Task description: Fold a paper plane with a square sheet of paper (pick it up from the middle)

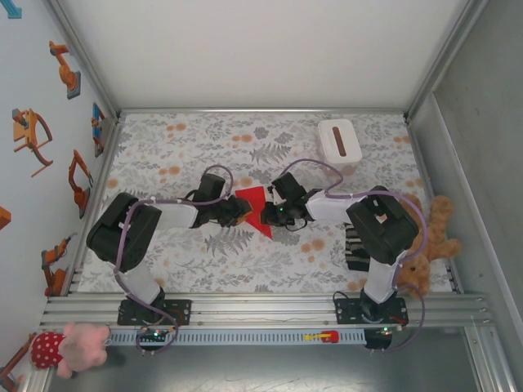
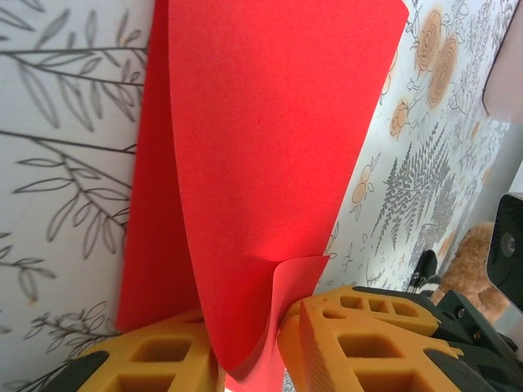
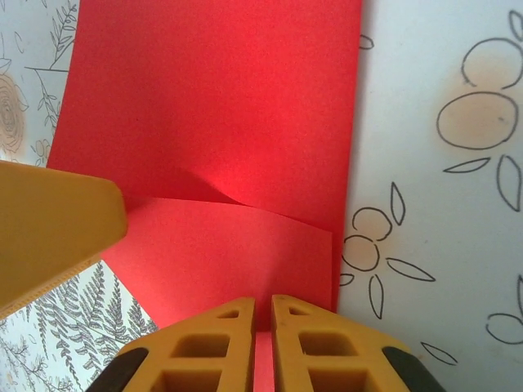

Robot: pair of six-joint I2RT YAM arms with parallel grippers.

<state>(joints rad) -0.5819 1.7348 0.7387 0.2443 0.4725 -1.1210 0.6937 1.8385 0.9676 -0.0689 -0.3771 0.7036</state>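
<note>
The square sheet of paper is bright red and lies mid-table, partly folded over on itself. In the left wrist view the paper rises in a curled fold that runs down between my orange fingers. My left gripper is closing on that fold from the paper's left side. My right gripper is shut, with only a thin slit between its fingers. Its tips sit over the flat flap of the paper near its right edge. One left-gripper finger shows in the right wrist view.
A white box with a dark slot stands at the back right. A brown teddy bear lies at the right table edge. A pink plush toy sits by the front rail. The floral tablecloth covers the table.
</note>
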